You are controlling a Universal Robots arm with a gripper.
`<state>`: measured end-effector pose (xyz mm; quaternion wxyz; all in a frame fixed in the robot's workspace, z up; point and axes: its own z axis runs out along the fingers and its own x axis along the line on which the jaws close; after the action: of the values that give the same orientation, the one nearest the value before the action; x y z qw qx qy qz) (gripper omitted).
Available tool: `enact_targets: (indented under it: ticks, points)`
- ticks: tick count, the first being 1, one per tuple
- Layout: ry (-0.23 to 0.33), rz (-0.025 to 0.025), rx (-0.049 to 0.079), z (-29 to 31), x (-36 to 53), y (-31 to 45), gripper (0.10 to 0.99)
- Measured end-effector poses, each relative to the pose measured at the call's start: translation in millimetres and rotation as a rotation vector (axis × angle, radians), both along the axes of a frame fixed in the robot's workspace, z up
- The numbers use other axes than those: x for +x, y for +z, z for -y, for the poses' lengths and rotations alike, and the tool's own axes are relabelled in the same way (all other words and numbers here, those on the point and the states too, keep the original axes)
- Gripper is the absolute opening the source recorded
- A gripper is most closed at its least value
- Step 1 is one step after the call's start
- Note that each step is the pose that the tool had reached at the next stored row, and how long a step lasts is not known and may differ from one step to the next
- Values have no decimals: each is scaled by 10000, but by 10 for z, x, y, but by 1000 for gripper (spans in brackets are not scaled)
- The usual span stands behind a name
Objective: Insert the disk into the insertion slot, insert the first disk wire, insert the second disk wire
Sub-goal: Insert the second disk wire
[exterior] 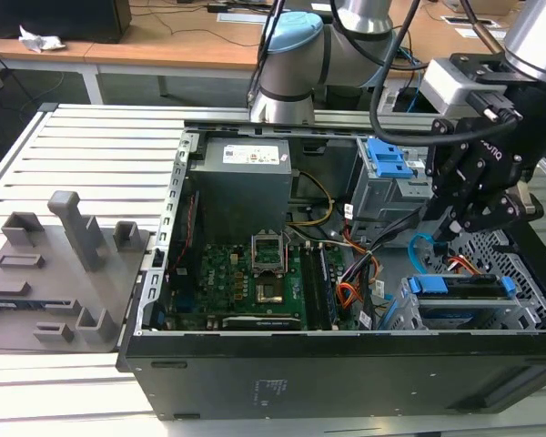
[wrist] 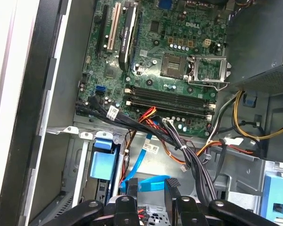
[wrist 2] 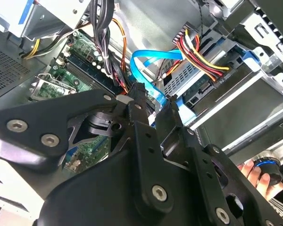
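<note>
Gripper [wrist 2: 151, 110] fingers, narrowly parted, hover at the second disk wire [wrist 2: 148, 59], a limp, flat cable likely best gripped by its rigid plug.

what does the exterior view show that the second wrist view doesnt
Exterior view alone: the grey plastic fixture tray beside the open black computer case, and the taller grey bay with the blue latch.
Second wrist view alone: a hand beside the case.
Both: the black gripper, the flat light-blue cable, the green motherboard.
</note>
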<state>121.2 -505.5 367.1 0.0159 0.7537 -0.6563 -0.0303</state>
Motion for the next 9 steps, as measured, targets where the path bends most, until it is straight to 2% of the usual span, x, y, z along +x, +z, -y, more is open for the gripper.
enact_targets:
  ticks: [2,3,7,9]
  points:
    - [7,0,-28,0,0,11,361]
    - [10,3,-31,0,0,50,361]
    - [25,4,-56,31,0,57,361]
    - [32,4,-59,31,0,89,361]
